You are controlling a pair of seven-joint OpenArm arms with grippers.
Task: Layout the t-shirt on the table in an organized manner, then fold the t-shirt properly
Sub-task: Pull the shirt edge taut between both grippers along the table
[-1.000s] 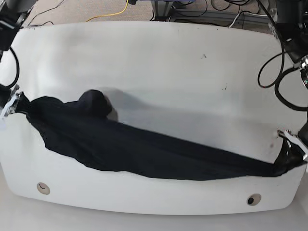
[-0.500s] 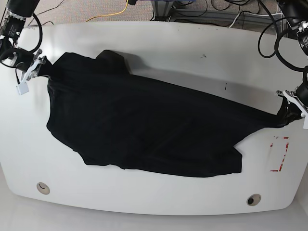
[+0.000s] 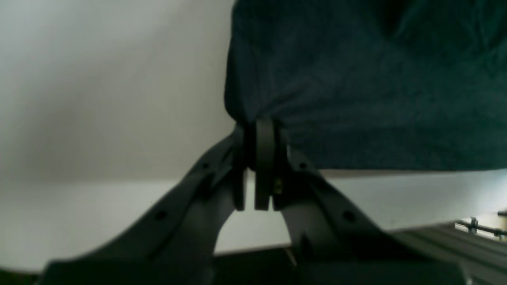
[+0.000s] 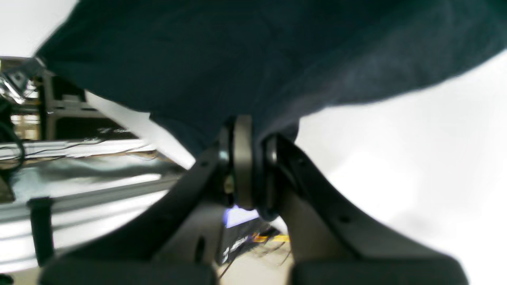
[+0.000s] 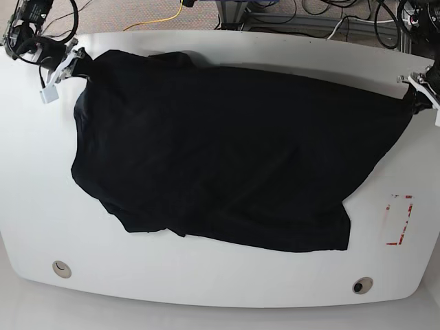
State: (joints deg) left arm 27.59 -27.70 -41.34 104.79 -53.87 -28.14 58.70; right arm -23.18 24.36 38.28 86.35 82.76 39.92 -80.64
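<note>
We judge the main risk is the t-shirt (image 5: 220, 151) settling skewed or bunched, since its near hem hangs uneven toward 5 o'clock on the table (image 5: 206, 289) and either pinched corner could slip if we pull too hard. We hold it stretched across the far half of the table: our right gripper (image 5: 67, 60) is clamped on cloth at about 10 o'clock and our left gripper (image 5: 421, 86) on cloth at about 2 o'clock, both arms reached wide apart.
</note>
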